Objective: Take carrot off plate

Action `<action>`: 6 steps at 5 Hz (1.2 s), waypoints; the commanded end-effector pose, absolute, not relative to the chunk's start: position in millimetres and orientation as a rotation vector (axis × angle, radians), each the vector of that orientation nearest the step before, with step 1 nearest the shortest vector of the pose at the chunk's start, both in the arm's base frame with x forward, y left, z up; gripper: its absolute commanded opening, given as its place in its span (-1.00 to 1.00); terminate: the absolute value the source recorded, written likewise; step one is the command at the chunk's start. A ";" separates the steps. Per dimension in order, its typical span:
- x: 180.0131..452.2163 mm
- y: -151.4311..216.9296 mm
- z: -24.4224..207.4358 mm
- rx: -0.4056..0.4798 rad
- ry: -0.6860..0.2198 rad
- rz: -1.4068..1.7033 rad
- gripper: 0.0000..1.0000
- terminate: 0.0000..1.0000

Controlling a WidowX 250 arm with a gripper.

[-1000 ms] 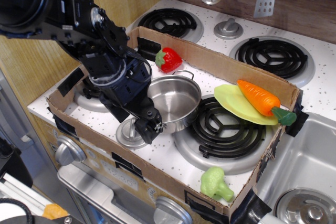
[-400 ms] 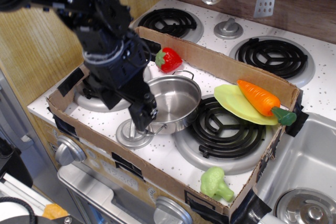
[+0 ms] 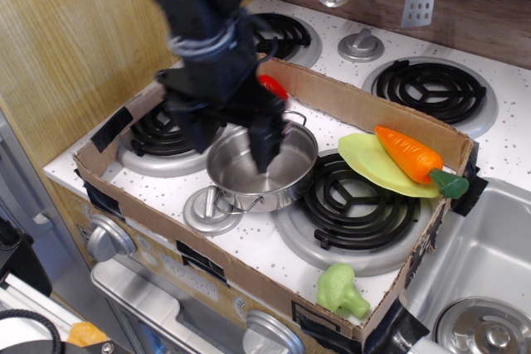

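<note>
The orange carrot (image 3: 406, 153) lies across the pale yellow-green plate (image 3: 370, 163), its green stub (image 3: 449, 183) hanging over the plate's right rim by the cardboard wall. The plate rests tilted on the right front burner (image 3: 357, 205). My gripper (image 3: 265, 145) is motion-blurred, above the steel pot (image 3: 261, 170), well left of the carrot and apart from it. I see nothing held in it, and the blur hides how the jaws stand.
A low cardboard wall (image 3: 357, 101) rings the work area. A red strawberry (image 3: 270, 84) shows partly behind the arm. Green broccoli (image 3: 340, 289) lies at the front right corner. A grey knob (image 3: 211, 211) sits left of the pot. A sink (image 3: 485, 263) is at the right.
The arm has risen and swung right, from the front left by the knob to above the pot. It now covers most of the strawberry. Carrot and plate have not moved.
</note>
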State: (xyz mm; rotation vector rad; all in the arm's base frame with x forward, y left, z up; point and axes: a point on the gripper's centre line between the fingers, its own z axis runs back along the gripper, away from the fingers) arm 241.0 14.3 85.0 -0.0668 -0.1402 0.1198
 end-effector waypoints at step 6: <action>345.1 -70.0 81.9 0.133 -0.037 0.553 1.00 -1.00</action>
